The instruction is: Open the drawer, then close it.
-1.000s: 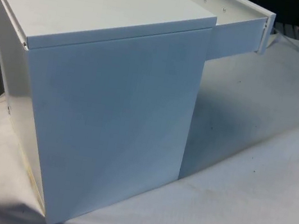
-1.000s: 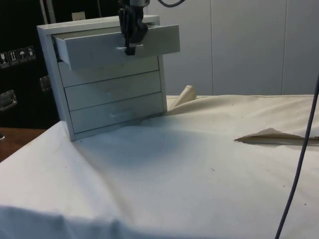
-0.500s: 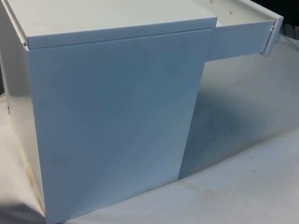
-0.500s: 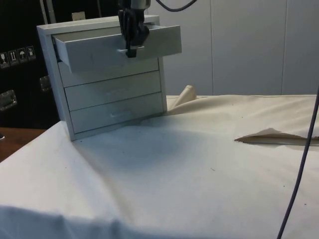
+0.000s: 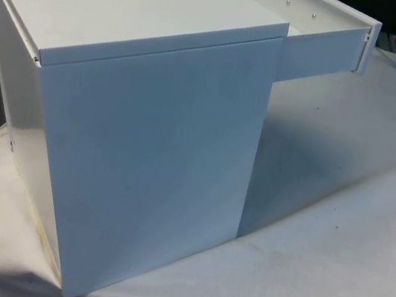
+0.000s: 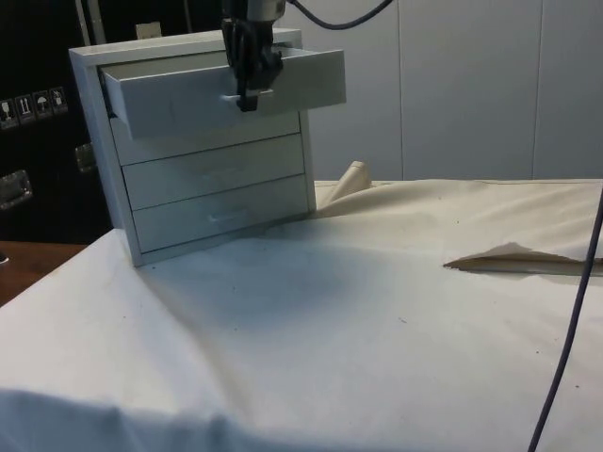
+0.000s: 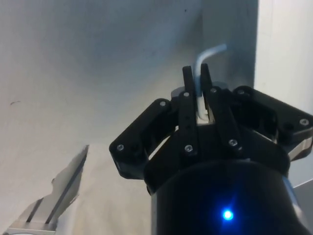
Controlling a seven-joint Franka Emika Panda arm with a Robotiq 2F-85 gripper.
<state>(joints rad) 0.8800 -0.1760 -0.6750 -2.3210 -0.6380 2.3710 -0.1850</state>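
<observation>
Drawer (image 6: 221,89), topmost in the chest (image 6: 203,151) at the tabletop's (image 6: 377,320) far corner, stands pulled out. We see our end effector (image 6: 247,94) clamped on its handle (image 7: 205,61) from 12 o'clock; closing pushes straight back along the slide.

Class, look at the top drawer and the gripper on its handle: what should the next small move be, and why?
Probably let go of the top drawer. The gripper is clamped on the drawer's handle, and the drawer stands pulled out while the three lower drawers sit flush. Closing it comes after that.
</observation>
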